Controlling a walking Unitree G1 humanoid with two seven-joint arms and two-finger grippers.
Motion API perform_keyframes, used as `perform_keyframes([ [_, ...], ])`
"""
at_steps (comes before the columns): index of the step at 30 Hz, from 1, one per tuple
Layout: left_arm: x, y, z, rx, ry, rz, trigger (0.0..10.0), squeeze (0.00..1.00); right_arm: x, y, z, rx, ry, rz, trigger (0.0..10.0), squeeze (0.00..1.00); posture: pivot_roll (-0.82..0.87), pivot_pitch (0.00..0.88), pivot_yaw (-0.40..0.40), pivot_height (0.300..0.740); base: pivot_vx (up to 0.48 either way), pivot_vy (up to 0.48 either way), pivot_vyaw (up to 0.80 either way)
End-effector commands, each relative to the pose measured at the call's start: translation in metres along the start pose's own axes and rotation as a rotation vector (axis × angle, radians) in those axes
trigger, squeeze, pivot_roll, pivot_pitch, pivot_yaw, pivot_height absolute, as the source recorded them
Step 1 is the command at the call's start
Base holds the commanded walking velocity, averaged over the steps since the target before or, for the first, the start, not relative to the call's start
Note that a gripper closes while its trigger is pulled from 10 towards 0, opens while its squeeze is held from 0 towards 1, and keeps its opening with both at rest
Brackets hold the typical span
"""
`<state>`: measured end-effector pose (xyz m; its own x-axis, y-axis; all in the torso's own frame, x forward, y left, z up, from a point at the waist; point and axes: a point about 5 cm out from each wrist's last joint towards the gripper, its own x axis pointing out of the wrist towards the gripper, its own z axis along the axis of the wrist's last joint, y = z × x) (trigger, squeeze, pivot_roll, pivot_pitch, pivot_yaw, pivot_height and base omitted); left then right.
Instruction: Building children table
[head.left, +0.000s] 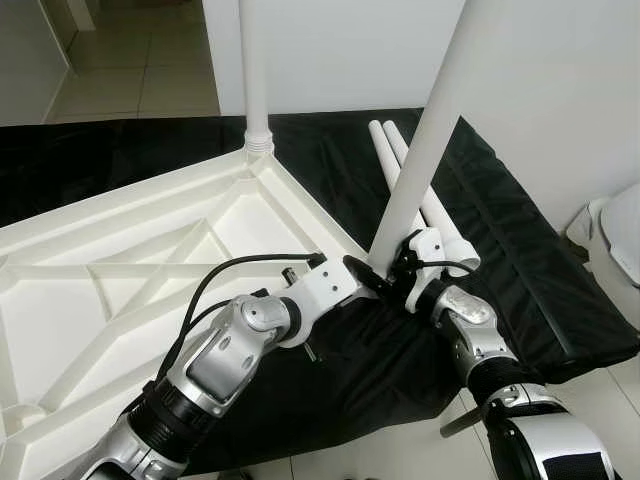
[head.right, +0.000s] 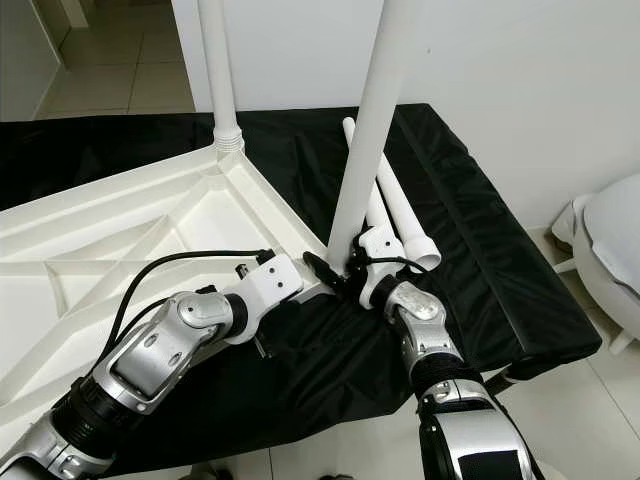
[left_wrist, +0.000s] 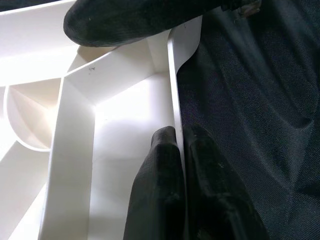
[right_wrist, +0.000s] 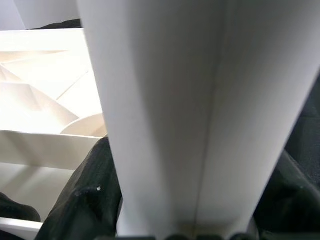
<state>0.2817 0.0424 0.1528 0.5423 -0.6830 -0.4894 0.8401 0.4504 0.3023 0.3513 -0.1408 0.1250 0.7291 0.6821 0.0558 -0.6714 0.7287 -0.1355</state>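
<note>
While the white ribbed plastic tabletop (head.left: 150, 260) lies upside down on the black mat (head.left: 520, 250), the left gripper (head.left: 362, 277) pinches its near corner rim; the right gripper (head.left: 405, 272) clasps the white tubular leg (head.left: 425, 140) standing at that corner.

The tops of both standing table legs (head.left: 440, 110) are running off the picture's top edge. The tabletop (head.left: 120, 270) is getting cut off at the left. The bottom of the near leg is hiding behind the right gripper (head.left: 395, 275).
</note>
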Motion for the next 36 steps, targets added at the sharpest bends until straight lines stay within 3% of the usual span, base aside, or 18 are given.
perform_keyframes([
  [1,-0.003,-0.006,0.016,0.061,-0.068,-0.029,10.0,0.0,-0.013,-0.005,-0.015,0.043,0.054,-0.067,0.0,0.0,0.0,0.075,-0.022,0.74,0.0,0.0,0.0],
  [17,-0.004,-0.003,0.015,0.047,-0.068,-0.015,10.0,0.0,-0.01,-0.005,-0.023,0.102,0.072,-0.436,0.0,0.0,0.0,0.098,-0.017,0.74,0.0,0.0,0.0],
  [21,-0.005,-0.003,0.014,0.046,-0.065,-0.016,10.0,0.0,-0.006,0.01,-0.023,0.106,0.062,-0.569,0.0,0.0,-0.01,0.105,-0.005,0.74,0.0,0.0,0.0],
  [24,-0.005,-0.003,0.014,0.047,-0.065,-0.017,10.0,0.0,-0.006,0.012,-0.023,0.105,0.063,-0.589,0.0,0.0,-0.01,0.105,-0.005,0.74,0.0,0.0,0.0],
  [26,-0.005,-0.003,0.015,0.048,-0.065,-0.019,10.0,0.0,-0.007,0.015,-0.019,0.07,0.056,-0.702,0.0,0.0,-0.01,0.107,-0.001,0.74,0.0,0.0,0.0],
  [27,-0.005,-0.003,0.015,0.048,-0.065,-0.019,10.0,0.0,-0.007,0.015,-0.019,0.07,0.056,-0.702,0.0,0.0,-0.01,0.107,-0.001,0.74,0.0,0.0,0.0],
  [28,-0.006,-0.002,0.014,0.05,-0.064,-0.022,10.0,0.0,-0.008,0.021,-0.016,0.066,0.057,-0.796,0.0,0.0,-0.01,0.108,0.0,0.74,0.0,0.0,0.0],
  [30,-0.006,-0.002,0.014,0.05,-0.064,-0.022,10.0,0.0,-0.008,0.021,-0.016,0.066,0.057,-0.796,0.0,0.0,-0.01,0.108,0.0,0.74,0.0,0.0,0.0],
  [31,-0.005,-0.003,0.014,0.05,-0.064,-0.024,10.0,0.0,-0.009,0.024,-0.015,0.05,0.069,-0.869,0.0,0.0,-0.01,0.109,-0.002,0.74,0.0,0.0,0.0],
  [36,-0.005,-0.003,0.015,0.049,-0.065,-0.026,10.0,0.0,-0.01,0.023,-0.014,0.053,0.078,-0.889,0.0,0.0,-0.01,0.11,-0.001,0.74,0.0,0.0,0.0],
])
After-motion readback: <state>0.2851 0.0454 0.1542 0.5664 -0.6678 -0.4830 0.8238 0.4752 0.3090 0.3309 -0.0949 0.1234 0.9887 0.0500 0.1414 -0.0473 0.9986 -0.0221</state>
